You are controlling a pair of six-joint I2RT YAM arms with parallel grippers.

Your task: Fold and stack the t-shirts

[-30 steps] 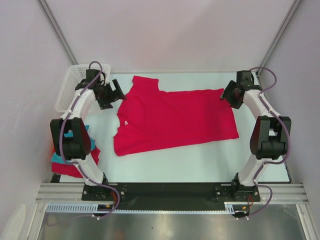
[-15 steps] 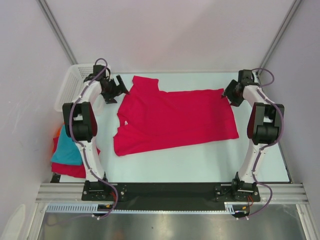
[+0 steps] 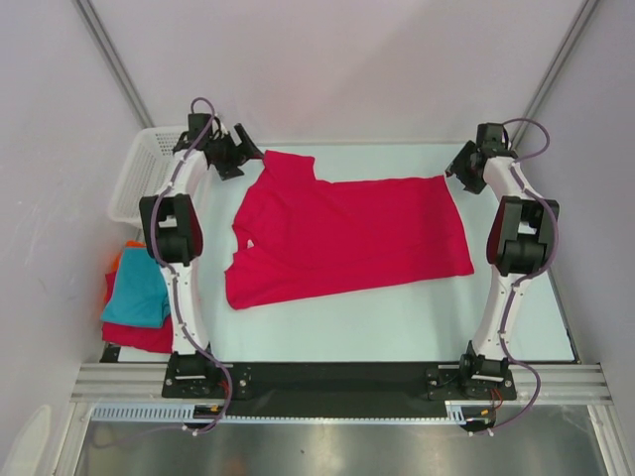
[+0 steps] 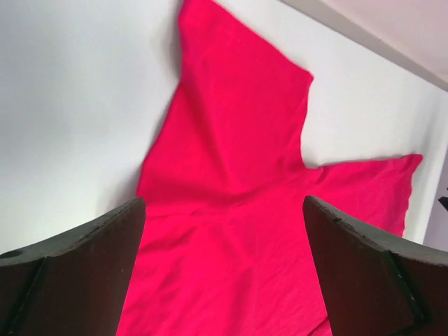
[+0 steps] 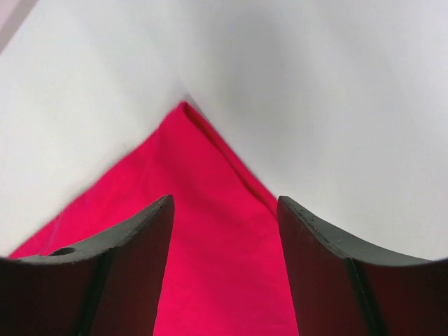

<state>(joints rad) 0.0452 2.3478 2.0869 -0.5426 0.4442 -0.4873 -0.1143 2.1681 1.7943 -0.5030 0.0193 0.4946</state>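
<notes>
While the crimson t-shirt (image 3: 347, 233) lies spread flat on the tabletop (image 3: 397, 312) and the folded t-shirts (image 3: 139, 297) sit stacked at the near left, the top view has my left end effector (image 3: 238, 154) and right end effector (image 3: 458, 167) hovering by its two far corners. My left wrist view shows wide, empty jaws over the far sleeve (image 4: 238, 105); my right shows jaws spread, empty, just short of the hem corner (image 5: 185, 115). Light, limp cloth will sag, so I'd pinch sleeve and corner right at their edges.

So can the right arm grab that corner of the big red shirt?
Probably yes. The right gripper is open right by the corner of the red shirt, with nothing between them.
</notes>
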